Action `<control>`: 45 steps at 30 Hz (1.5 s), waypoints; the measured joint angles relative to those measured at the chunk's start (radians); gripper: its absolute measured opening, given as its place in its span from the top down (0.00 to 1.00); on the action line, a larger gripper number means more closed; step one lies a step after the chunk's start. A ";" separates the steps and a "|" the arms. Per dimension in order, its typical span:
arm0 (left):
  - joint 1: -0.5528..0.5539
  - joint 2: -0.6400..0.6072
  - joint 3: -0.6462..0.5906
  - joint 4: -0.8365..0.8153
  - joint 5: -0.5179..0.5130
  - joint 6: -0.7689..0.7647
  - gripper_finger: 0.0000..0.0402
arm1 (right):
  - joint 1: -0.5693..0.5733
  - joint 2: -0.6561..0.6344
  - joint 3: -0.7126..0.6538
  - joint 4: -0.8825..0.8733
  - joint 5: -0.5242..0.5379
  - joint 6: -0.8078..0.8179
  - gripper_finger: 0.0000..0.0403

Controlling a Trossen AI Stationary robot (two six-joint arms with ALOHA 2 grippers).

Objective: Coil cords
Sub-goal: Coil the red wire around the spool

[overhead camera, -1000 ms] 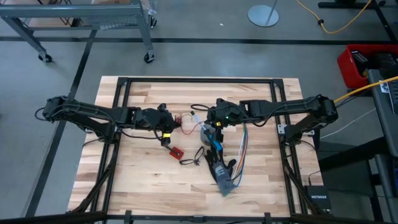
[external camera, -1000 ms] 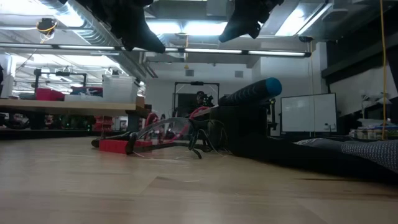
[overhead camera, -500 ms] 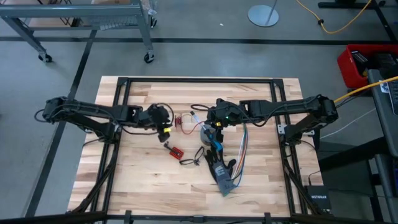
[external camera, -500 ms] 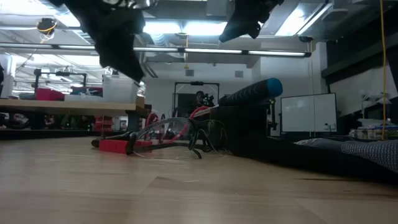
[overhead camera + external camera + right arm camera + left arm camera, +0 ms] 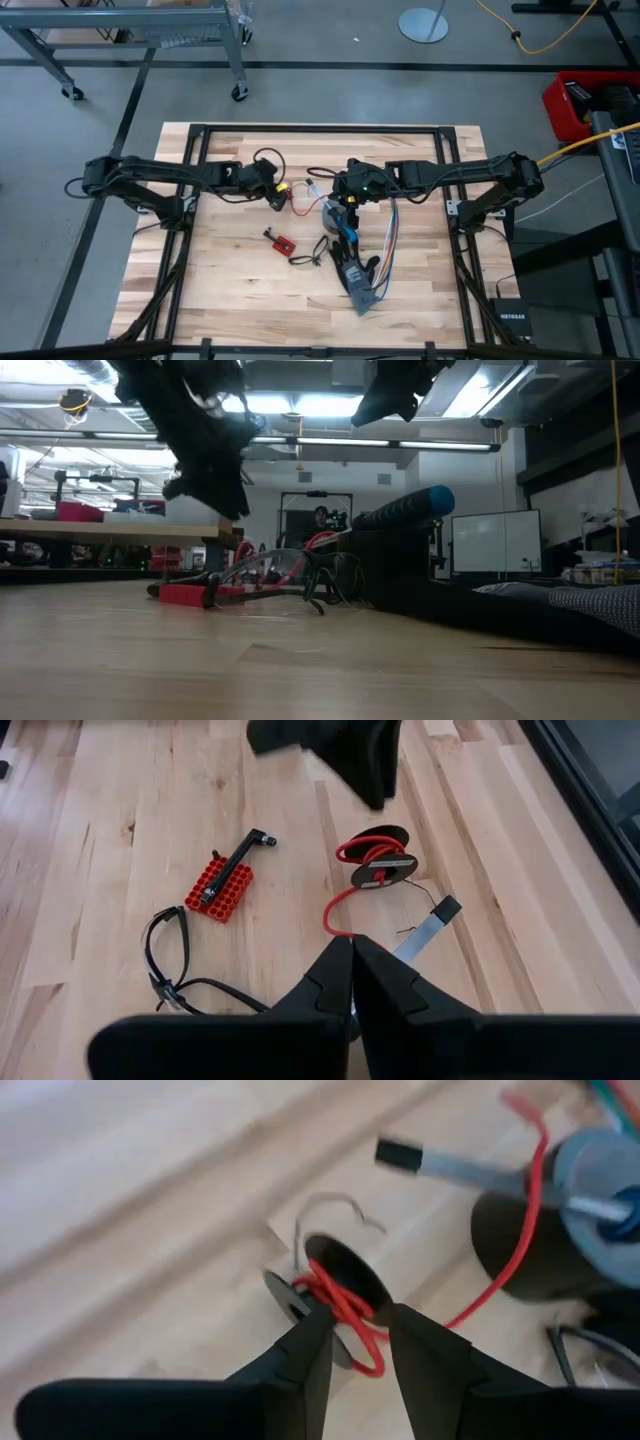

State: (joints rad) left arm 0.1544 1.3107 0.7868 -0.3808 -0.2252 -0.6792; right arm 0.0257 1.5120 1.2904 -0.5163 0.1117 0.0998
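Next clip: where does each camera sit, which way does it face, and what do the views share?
High: above the table, looking straight down; shows both arms, left gripper and right gripper.
Low: at table-top height, looking level into the room; both arms hang in from above.
Left wrist: on the left arm, looking past its own fingers at the red-wire spool.
Right wrist: on the right arm, over its shut fingers toward spool, red board and left gripper.
Shared: the spool, in the high and both wrist views.

On the worktop [image 5: 100,870], a black spool wound with red wire [image 5: 378,870] is the landmark: a red board [image 5: 224,886] lies well apart, the right hand [image 5: 351,960] pinched shut further off, the left hand [image 5: 372,760] close above the spool.
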 joint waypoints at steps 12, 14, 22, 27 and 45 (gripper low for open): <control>0.037 0.121 0.000 0.001 0.100 -0.080 0.77 | 0.000 0.000 0.000 -0.001 0.000 -0.003 0.96; 0.037 0.117 0.000 0.008 0.100 -0.080 0.77 | 0.000 0.000 0.000 -0.001 0.000 -0.011 0.96; 0.066 0.117 0.000 0.023 0.099 -0.081 0.77 | 0.000 0.000 0.000 0.000 0.009 -0.027 0.96; 0.099 0.117 0.000 0.033 0.099 -0.106 0.77 | 0.000 0.000 0.000 0.000 0.009 -0.027 0.96; 0.127 0.117 0.000 0.068 0.125 -0.127 0.77 | 0.000 0.000 0.000 0.002 0.011 -0.027 0.96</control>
State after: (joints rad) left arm 0.2813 1.4273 0.7868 -0.3126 -0.0998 -0.8066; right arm 0.0257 1.5120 1.2907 -0.5141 0.1223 0.0724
